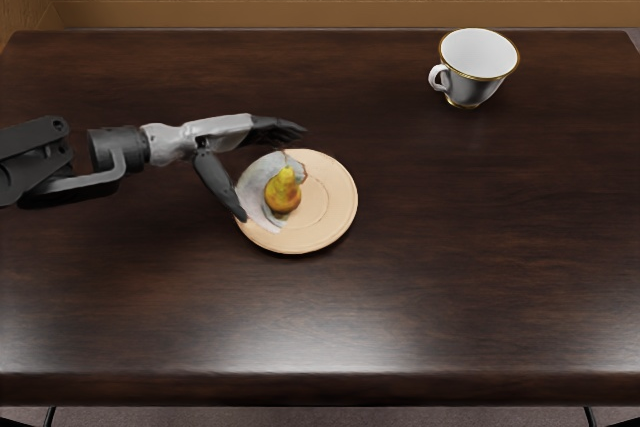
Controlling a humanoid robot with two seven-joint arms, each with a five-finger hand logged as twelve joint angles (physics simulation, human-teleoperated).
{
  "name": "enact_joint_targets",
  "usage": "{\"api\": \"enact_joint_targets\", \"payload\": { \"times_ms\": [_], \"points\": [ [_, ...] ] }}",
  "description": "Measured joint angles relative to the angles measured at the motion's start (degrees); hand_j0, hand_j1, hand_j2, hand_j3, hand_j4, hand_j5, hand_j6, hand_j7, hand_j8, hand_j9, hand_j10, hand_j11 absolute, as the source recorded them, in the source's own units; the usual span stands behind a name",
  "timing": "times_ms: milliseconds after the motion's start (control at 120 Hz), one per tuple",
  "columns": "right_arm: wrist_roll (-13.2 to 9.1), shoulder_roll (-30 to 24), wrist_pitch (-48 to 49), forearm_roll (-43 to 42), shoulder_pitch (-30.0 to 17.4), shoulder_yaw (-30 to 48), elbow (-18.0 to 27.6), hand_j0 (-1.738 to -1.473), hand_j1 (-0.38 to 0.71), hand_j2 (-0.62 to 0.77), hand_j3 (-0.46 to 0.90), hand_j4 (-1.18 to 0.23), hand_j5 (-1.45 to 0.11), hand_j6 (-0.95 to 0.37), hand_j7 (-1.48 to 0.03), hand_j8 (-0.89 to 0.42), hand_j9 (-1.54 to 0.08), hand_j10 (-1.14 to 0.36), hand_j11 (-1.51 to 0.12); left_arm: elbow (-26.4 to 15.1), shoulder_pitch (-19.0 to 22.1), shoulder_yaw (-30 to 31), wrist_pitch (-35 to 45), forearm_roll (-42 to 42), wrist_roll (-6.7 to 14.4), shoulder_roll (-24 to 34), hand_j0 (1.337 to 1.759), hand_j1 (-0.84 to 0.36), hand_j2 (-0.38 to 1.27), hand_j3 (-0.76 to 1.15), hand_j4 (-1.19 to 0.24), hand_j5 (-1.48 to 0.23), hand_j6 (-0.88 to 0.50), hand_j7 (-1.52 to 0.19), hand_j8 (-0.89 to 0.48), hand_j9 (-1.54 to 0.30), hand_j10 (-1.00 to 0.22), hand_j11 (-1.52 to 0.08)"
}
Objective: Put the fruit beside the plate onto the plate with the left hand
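My left arm enters from the left edge and reaches across the dark wooden desk (pixel 450 247). My left robot hand (pixel 228 137) is level with the far-left rim of the plate (pixel 330 202). Hand state: apart and holding nothing. The fingers (pixel 275 130) extend straight toward the right, above the plate's far edge. The thumb (pixel 222 187) angles down toward the plate's left rim. The fruit (pixel 283 193), yellow over orange, sits on the plate, left of centre, just beside the thumb and not touching it. A pale grey patch lies under and behind the fruit. A white gold-rimmed cup (pixel 477 67) stands upright at the far right, well apart.
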Motion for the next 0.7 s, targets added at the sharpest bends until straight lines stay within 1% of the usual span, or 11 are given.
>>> {"api": "enact_joint_targets", "payload": {
  "times_ms": [250,400,475,700],
  "points": [
    [0.0,0.0,0.0,0.0,0.0,0.0,0.0,-1.658,-0.35,0.00,0.00,0.00,0.00,0.00,0.00,0.00,0.00,0.00,0.00,-0.6,-0.1,-0.6,-0.7,-1.5,0.0,6.5,1.658,0.25,0.02,0.00,-0.09,-0.11,-0.09,-0.11,-0.08,-0.11,-0.07,-0.11],
    [0.0,0.0,0.1,0.0,0.1,-0.1,0.0,-1.658,-0.35,0.00,0.00,0.00,0.00,0.00,0.00,0.00,0.00,0.00,0.00,-1.1,0.0,-0.6,-5.5,-1.8,0.0,10.5,1.658,0.29,0.02,0.00,-0.06,-0.07,-0.06,-0.07,-0.05,-0.07,-0.05,-0.07],
    [0.0,0.0,0.1,0.0,0.1,0.0,0.0,-1.658,-0.35,0.00,0.00,0.00,0.00,0.00,0.00,0.00,0.00,0.00,0.00,-1.1,0.1,-0.6,-7.9,-1.9,0.0,13.5,1.658,0.30,0.01,0.00,-0.05,-0.06,-0.05,-0.06,-0.05,-0.06,-0.04,-0.06],
    [0.0,0.0,0.1,0.0,0.2,0.0,0.0,-1.658,-0.35,0.00,0.00,0.00,0.00,0.00,0.00,0.00,0.00,0.00,0.00,-0.6,0.7,-0.1,-10.2,-7.9,0.0,14.1,1.658,0.32,0.01,0.00,-0.03,-0.04,-0.03,-0.04,-0.03,-0.04,-0.03,-0.04]
  ]
}}
